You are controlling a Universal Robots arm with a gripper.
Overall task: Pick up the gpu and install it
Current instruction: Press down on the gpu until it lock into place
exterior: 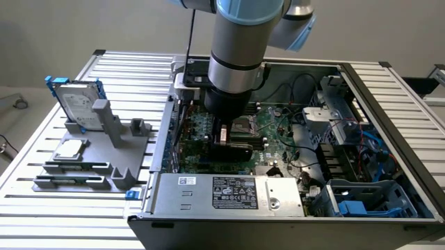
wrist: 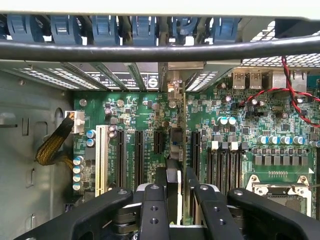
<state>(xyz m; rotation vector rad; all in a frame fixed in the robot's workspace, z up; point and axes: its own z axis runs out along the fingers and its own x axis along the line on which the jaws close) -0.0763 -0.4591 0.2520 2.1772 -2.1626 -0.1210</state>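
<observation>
Since the gpu [wrist: 173, 190] stands on edge inside the claw [wrist: 176, 172], low over the green board [wrist: 140, 110] in the middle of the computer case [exterior: 389, 130], picking up looks done. I cannot tell if the claw squeezes it or if it is pushed in fully.

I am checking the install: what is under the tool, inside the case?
The gpu stands on edge over the motherboard, directly under the tool. Whether it is seated cannot be seen; the card itself covers its lower edge.
</observation>
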